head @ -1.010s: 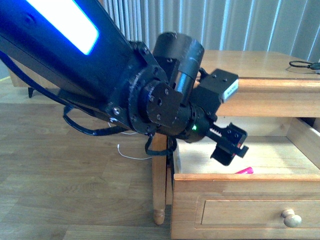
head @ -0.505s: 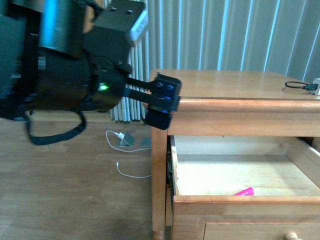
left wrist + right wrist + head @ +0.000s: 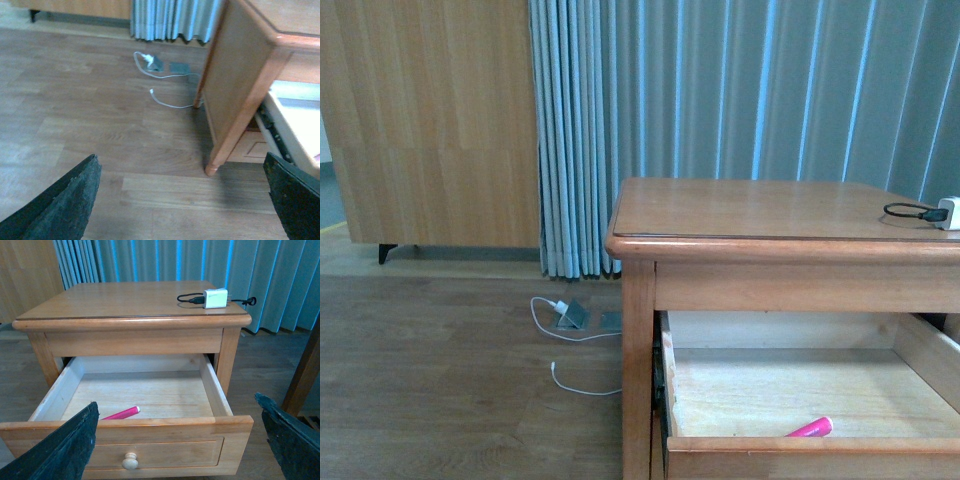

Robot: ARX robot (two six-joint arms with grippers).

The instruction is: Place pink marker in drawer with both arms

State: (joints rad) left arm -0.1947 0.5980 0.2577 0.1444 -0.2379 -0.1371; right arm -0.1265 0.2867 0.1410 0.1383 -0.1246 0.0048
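White charger (image 3: 215, 298) w/ black cable (image 3: 195, 300), curtains (image 3: 740, 120) behind.

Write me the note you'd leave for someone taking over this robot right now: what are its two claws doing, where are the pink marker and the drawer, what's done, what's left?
Left gripper: open, empty, above the floor beside the cabinet.
Right gripper: open, empty, facing the drawer.
Pink marker: lying inside the pulled-out drawer, near its front.
Done: the marker is in the drawer.
Left: probably only pushing the drawer shut, if that is wanted.
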